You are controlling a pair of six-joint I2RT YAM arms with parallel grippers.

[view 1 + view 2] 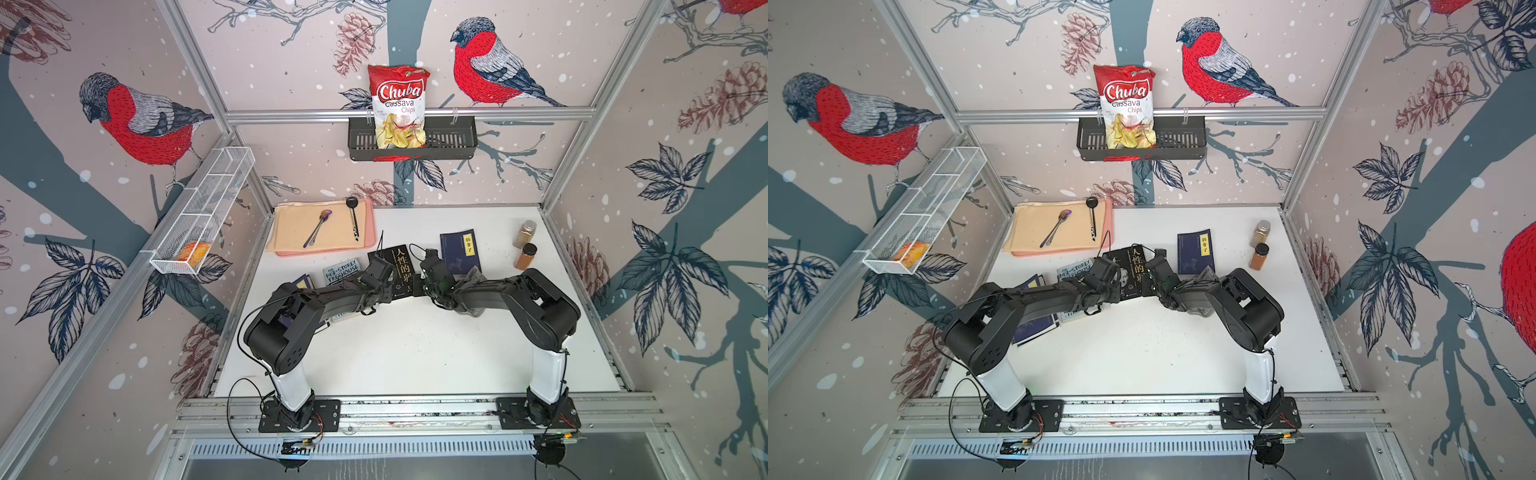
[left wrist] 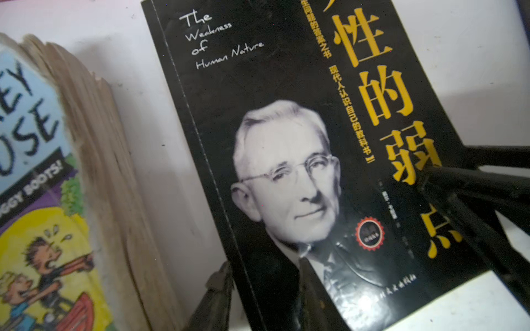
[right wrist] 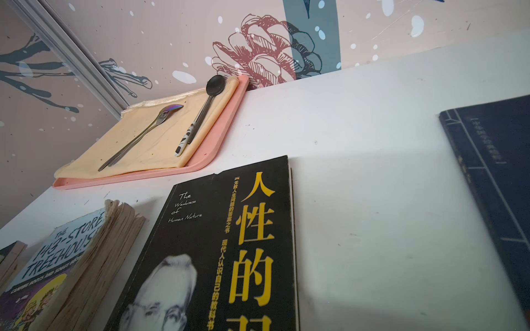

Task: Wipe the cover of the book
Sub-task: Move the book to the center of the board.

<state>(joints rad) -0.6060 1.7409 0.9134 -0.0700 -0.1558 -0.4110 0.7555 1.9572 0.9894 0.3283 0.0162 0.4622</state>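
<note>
Two grippers crowd one book, which is the main risk. On the left lies the Treehouse book (image 1: 341, 271), its ragged pages just beside the black book (image 1: 400, 259), which lies flat, face up, mid-table between the arms. The left gripper (image 1: 382, 277) sits low at that book's left edge. One finger (image 2: 212, 299) shows by the spine, and the jaws stand partly open, but whether they hold anything, I cannot tell. A sideways shove here would slide the glossy paperback on the smooth table or ram it into the Treehouse book. The right gripper (image 1: 430, 272) is at the book's right edge, likewise partly open, its load not shown; the dark prongs over the cover in the left wrist view are possibly its fingers. With no cloth visible on the cover, bare fingers could scuff it or crease an edge, and the wrists are near enough to collide. Further right, the blue book (image 1: 459, 249) and a grey wad (image 1: 473, 275) lie partly under the right arm and could be dragged; the jars (image 1: 526, 257) stand near its elbow.
</note>
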